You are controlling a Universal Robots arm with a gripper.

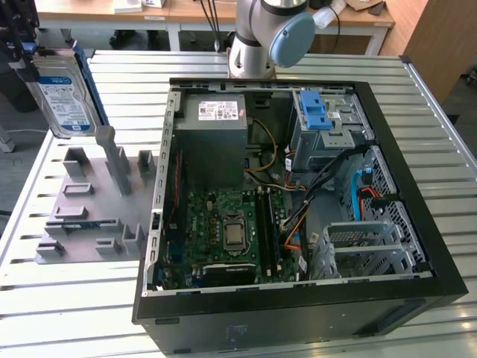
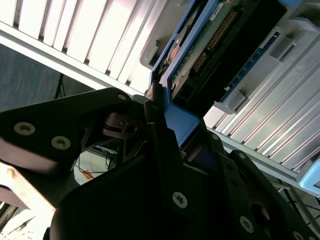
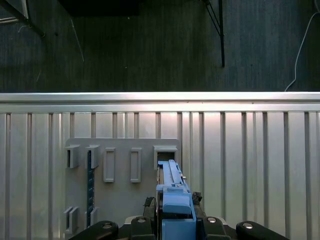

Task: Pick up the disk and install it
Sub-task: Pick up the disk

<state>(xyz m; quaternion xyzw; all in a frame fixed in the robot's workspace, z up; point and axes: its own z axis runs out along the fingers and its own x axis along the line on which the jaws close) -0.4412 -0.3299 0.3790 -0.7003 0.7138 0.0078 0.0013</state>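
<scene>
My black hand (image 3: 174, 215) pinches the flat silver disk in its blue frame (image 1: 63, 93), up at ten o'clock from the open black computer case (image 1: 298, 321). It's picked up, not put in.

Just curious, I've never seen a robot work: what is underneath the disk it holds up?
Below the disk, held by the gripper, lies a grey slotted fixture on the slatted table. The fixture part straight beneath is covered by the disk itself.
</scene>
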